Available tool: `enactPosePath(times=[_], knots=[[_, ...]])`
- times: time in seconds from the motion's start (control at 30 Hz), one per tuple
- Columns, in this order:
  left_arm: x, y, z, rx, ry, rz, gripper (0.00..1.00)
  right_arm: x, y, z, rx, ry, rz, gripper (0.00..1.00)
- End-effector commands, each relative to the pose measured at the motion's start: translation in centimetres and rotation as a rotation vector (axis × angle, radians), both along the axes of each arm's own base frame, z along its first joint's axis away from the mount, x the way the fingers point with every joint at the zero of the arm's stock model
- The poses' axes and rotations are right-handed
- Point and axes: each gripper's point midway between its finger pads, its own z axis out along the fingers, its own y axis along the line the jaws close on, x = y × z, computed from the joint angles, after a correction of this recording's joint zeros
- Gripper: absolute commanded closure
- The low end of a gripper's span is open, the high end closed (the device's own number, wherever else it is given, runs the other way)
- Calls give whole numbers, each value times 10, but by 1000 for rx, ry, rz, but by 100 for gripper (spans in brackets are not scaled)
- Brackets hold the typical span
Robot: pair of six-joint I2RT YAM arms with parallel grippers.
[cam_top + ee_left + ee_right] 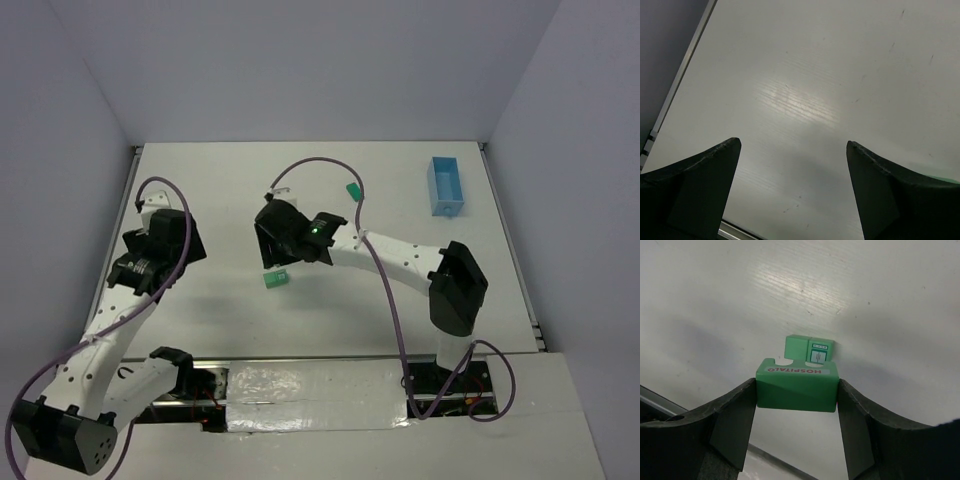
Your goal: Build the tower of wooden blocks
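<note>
My right gripper (796,382) is shut on a green notched block (796,392) labelled "HOSPITAL", with the fingers on its two ends. A smaller green block (810,349) with a door picture stands on the table just beyond it; whether they touch I cannot tell. In the top view the right gripper (272,258) is left of centre, with a green block (276,280) showing at its tips. Another green block (352,191) lies farther back. My left gripper (170,235) is open and empty over bare table (794,145). No red roof piece is in view.
A light blue plastic box (446,186) stands at the back right. The table's raised left rim (685,75) runs close to the left gripper. The right arm's purple cable (380,290) loops over the middle of the table.
</note>
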Motion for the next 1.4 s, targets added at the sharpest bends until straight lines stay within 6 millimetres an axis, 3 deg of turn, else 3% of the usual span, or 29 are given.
enactPosePath(times=[0.0, 0.37, 0.73, 1.37], knots=[[1, 11, 26, 22, -113, 34, 0, 2, -2, 10, -46, -44, -4, 72], [-16, 11, 52, -32, -311, 15, 1, -2, 20, -36, -115, 10, -7, 72], [-9, 1, 44, -39, -257, -43, 0, 0, 25, -45, -151, -2, -101, 70], [-11, 2, 47, -42, -273, -43, 1, -3, 34, -65, -171, 30, -72, 66]])
